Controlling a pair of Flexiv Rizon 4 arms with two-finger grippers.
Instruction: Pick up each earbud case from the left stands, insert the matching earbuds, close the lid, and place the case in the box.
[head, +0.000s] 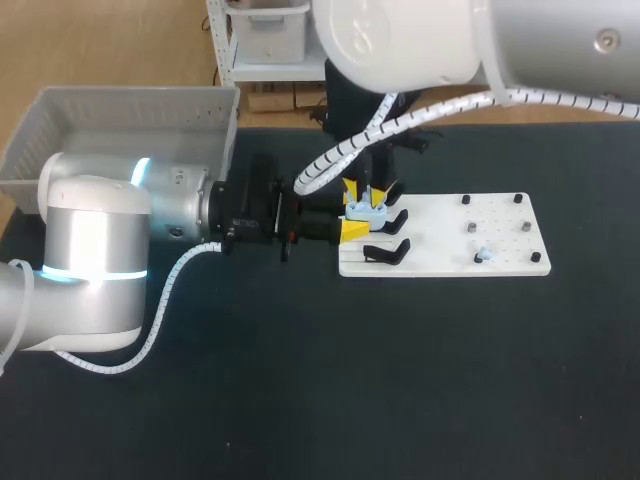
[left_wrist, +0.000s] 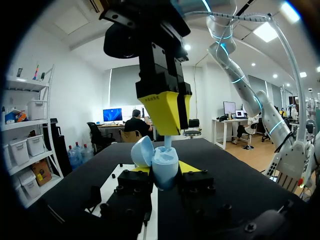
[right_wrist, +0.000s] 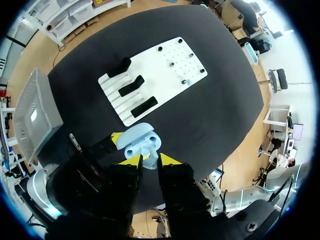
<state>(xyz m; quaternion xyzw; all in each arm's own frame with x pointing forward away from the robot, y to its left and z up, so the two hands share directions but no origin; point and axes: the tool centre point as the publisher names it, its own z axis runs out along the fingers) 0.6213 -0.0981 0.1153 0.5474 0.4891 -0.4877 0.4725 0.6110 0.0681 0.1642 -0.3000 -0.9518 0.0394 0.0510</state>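
Note:
A light-blue earbud case with its lid swung open is held upright in my left gripper, which is shut on its sides. In the head view that case hangs over the left part of the white board. From above, my right gripper is shut on a light-blue earbud whose stem reaches down into the case. In the right wrist view the earbud sits between my right gripper's tips, just over the open case. One more earbud lies among the board's pegs.
The board carries three black stands on its left, all bare, and small pegs on its right. A grey box stands at the table's back left. Both arms meet over the board's left edge.

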